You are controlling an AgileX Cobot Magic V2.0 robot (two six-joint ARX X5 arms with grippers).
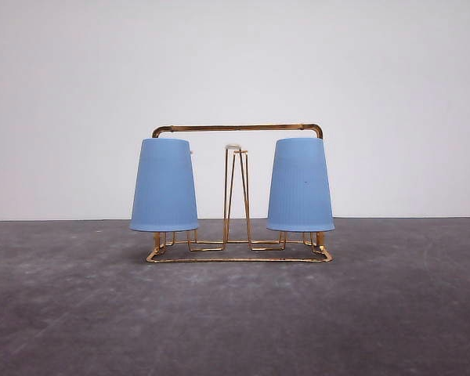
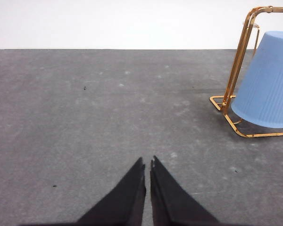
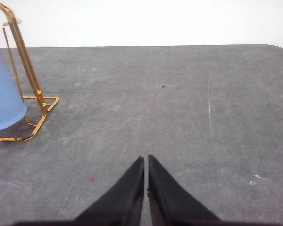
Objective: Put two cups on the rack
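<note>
Left gripper (image 2: 147, 165): I see the black fingers pressed together, nothing between them, over bare table.
Right gripper (image 3: 145, 161): closed the same way, empty.
Table (image 1: 235, 329): grey, open on both sides of the rack.
Rack (image 1: 236, 235): gold wire, mid-table, near the far edge.
Left cup (image 1: 164, 186): inverted on a peg.
Right cup (image 1: 300, 186): inverted on a peg, well apart from the left one.
Centre peg (image 1: 235, 192): bare, I note.

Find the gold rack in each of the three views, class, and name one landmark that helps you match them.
Front view: rack at centre, a cup on each end.
Left wrist view: rack at the right edge, one cup on it.
Right wrist view: rack at the left edge, one cup on it.
Shared landmark: the arched handle.
</note>
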